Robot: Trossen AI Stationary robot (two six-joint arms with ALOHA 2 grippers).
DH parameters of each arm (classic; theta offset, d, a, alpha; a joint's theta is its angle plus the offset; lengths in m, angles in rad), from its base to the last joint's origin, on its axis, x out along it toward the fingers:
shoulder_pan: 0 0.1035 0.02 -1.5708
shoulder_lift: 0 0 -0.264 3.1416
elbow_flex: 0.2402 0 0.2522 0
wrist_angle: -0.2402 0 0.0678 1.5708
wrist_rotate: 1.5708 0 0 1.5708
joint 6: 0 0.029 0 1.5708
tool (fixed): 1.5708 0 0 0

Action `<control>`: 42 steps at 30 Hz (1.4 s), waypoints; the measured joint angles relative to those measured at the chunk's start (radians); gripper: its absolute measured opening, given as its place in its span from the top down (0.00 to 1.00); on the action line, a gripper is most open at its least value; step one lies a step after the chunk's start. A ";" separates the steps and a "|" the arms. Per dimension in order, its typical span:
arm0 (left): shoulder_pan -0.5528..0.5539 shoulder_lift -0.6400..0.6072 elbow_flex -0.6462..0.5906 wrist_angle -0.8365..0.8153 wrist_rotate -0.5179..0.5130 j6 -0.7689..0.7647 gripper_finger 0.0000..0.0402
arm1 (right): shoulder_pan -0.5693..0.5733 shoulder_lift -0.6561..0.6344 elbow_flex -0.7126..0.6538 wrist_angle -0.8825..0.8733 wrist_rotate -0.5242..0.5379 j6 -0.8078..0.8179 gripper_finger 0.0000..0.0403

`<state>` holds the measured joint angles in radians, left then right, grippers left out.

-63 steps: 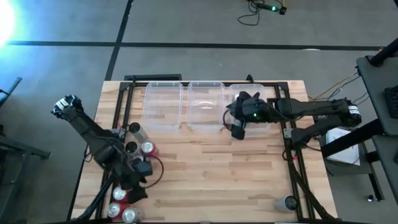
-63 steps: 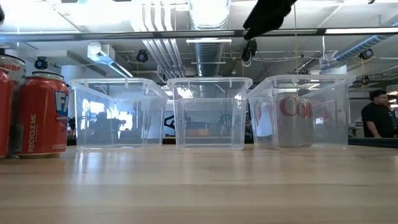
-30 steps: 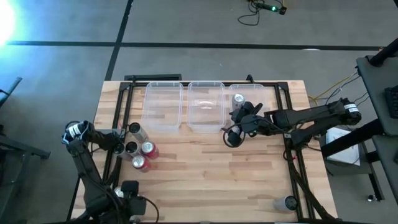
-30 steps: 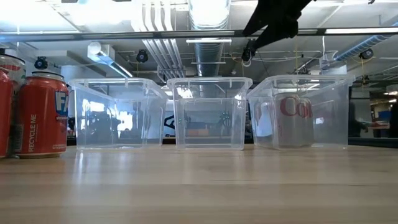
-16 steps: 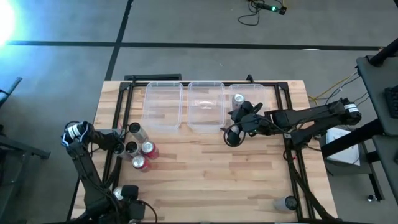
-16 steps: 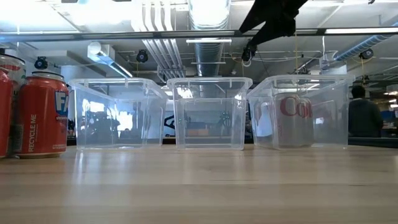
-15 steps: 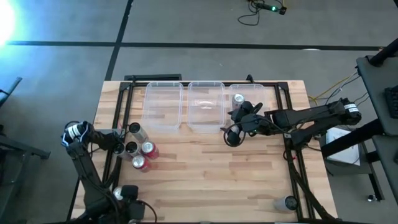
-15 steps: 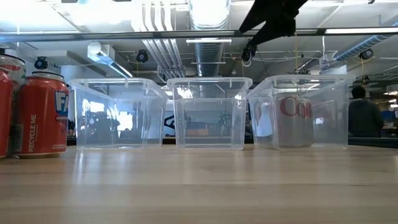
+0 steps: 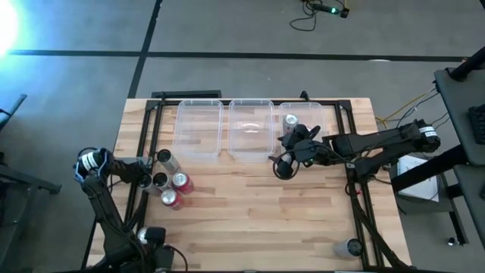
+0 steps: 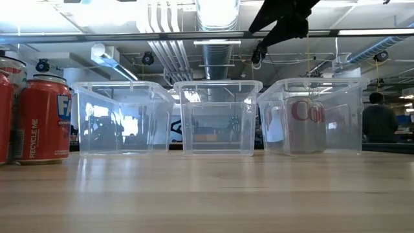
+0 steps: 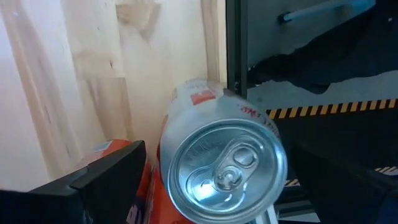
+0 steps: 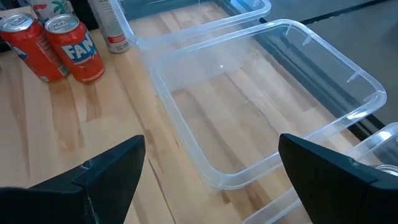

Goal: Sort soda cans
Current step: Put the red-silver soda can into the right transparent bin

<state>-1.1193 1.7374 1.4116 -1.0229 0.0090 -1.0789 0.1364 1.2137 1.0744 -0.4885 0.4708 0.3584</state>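
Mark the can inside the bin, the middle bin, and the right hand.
can in bin (image 9: 289,120): high view, its silver top.
middle bin (image 10: 217,85): low view, front rim.
right hand (image 9: 283,163): high view, between its fingertips.

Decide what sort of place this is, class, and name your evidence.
Probably a robotics lab or workshop: exposed ceiling ducts, a wooden table on a metal frame, and two arms sorting soda cans into clear bins.

Our left arm runs down the table's left edge and folds back at the near corner, its left pincer low by that corner with its fingers spread wide and a can between them. Our right arm reaches in from the right side, stretched nearly straight across the far half of the table. The right pincer hangs above the table with its fingers wide apart and empty.
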 joint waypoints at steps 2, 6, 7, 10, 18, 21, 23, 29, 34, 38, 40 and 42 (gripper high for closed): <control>-0.005 0.000 -0.019 0.013 0.001 -0.004 0.05 | 0.002 0.000 0.000 0.000 0.000 0.001 0.10; -0.012 0.000 -0.053 0.023 0.004 -0.004 0.05 | 0.003 0.000 0.000 0.000 -0.002 0.010 0.10; -0.012 0.000 -0.059 0.025 0.006 -0.004 0.05 | 0.003 0.000 0.000 0.000 -0.002 0.011 0.10; -0.011 0.000 -0.075 0.035 0.004 -0.004 0.05 | 0.003 0.000 0.000 0.000 -0.003 0.012 0.10; 0.001 0.000 -0.107 0.128 0.001 -0.004 0.18 | 0.003 0.000 0.000 -0.001 -0.008 0.016 0.10; 0.019 -0.002 -0.108 0.131 0.007 -0.009 0.26 | 0.004 0.000 -0.004 -0.002 -0.010 0.017 0.10; 0.034 -0.001 -0.101 0.126 0.006 0.009 0.28 | 0.008 0.000 -0.006 -0.003 -0.029 0.021 0.10; 0.147 0.000 -0.008 0.006 -0.012 0.184 0.28 | 0.033 0.000 -0.008 0.000 -0.044 0.011 0.10; 0.316 0.000 0.049 -0.060 -0.059 0.392 0.28 | 0.083 0.000 -0.015 0.001 -0.032 -0.001 0.10; 0.473 0.000 0.050 -0.068 -0.071 0.570 0.28 | 0.152 0.000 -0.049 0.031 -0.016 0.010 0.10; 0.550 0.000 0.050 -0.059 -0.078 0.667 0.28 | 0.190 0.000 -0.075 0.047 -0.016 0.029 0.10; 0.622 0.000 0.050 -0.048 -0.079 0.744 0.28 | 0.229 0.000 -0.103 0.062 -0.015 0.053 0.10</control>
<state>-0.4969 1.7374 1.4616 -1.0707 -0.0700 -0.3345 0.3651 1.2137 0.9711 -0.4262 0.4555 0.4118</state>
